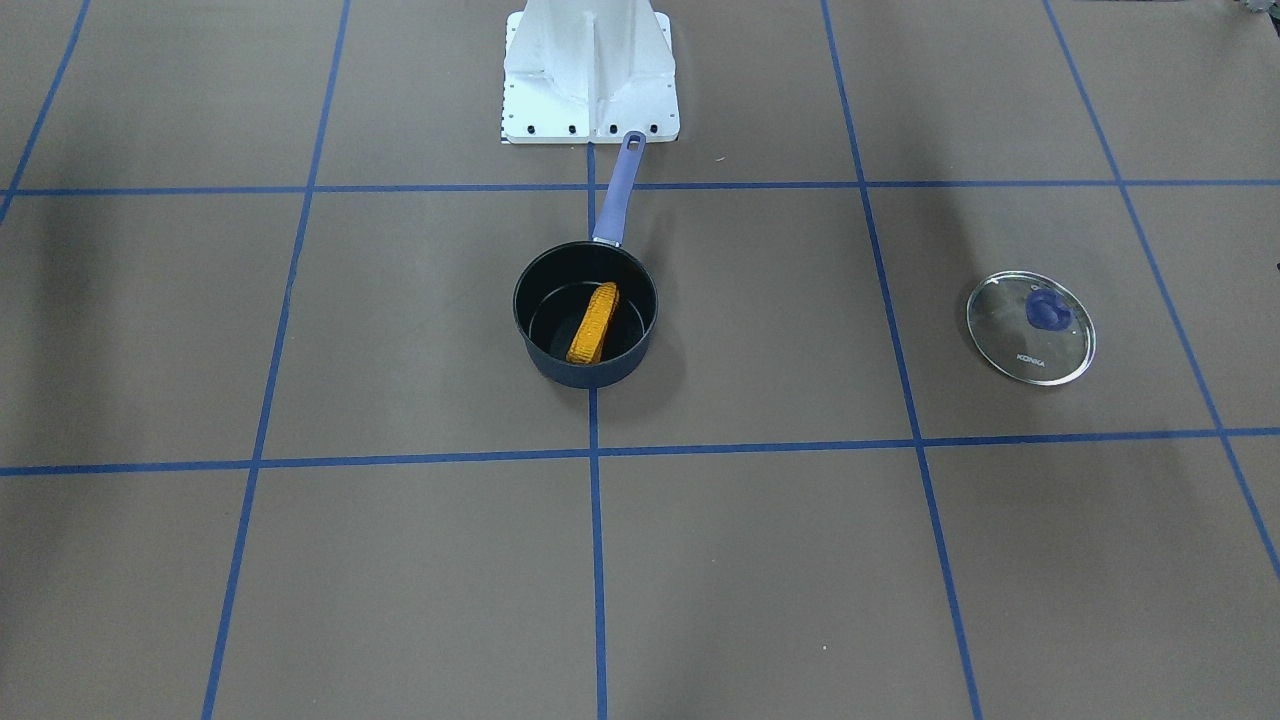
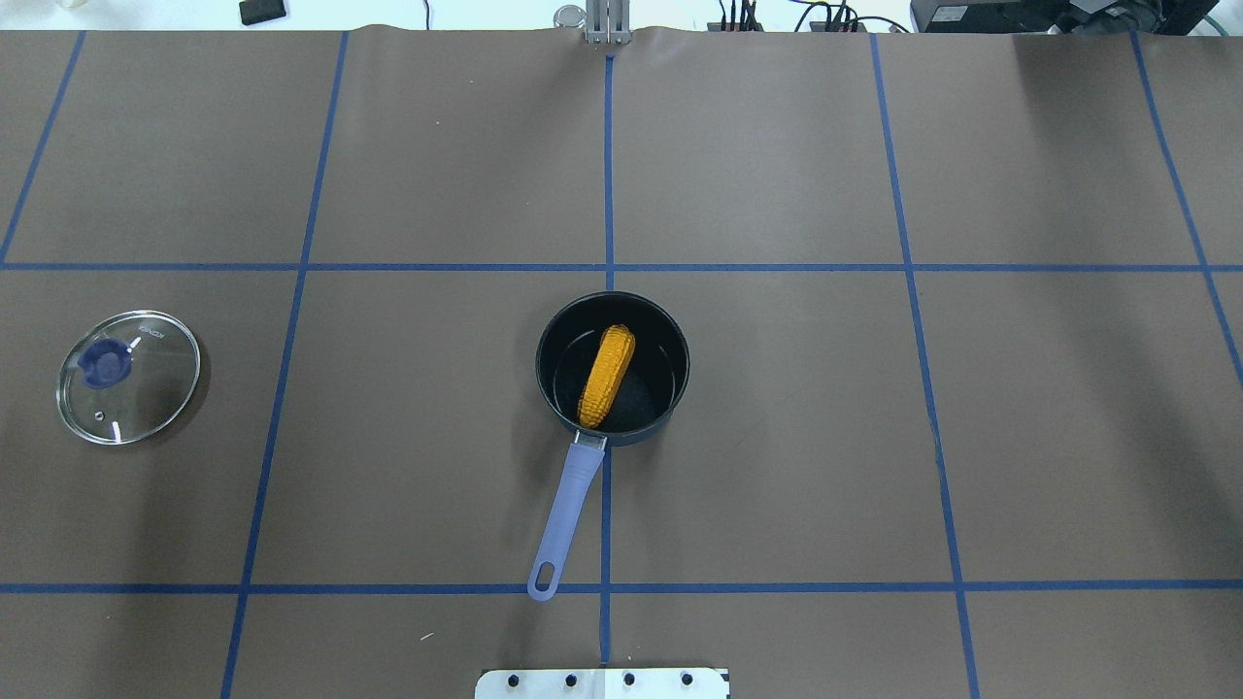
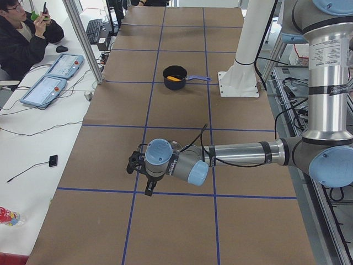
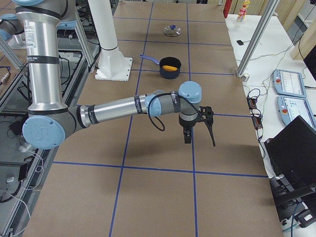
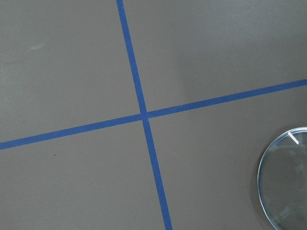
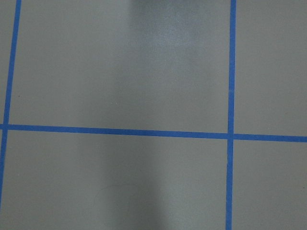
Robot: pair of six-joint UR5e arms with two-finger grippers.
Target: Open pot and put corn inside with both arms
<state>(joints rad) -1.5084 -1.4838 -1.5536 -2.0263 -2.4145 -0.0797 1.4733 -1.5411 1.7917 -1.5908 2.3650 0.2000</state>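
The corn (image 2: 607, 377) is lying inside the open pot (image 2: 550, 340) mid-bench (image 2: 874, 437), with the lid (image 2: 129, 377) sitting well apart on the robot's left. The left arm (image 3: 237, 153) and right arm (image 4: 118, 106) are hanging clear. Their fingers (image 3: 133, 163) are open. Little seems left beyond keeping off the handle (image 2: 573, 495).

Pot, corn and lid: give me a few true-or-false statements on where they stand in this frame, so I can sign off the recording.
1. The corn lies inside the pot. True.
2. The glass lid sits on the pot. False: it lies flat on the table on the robot's left, well apart from the pot.
3. The pot's handle points toward the robot's base plate. True.
4. The lid's knob is red. False: it is blue.
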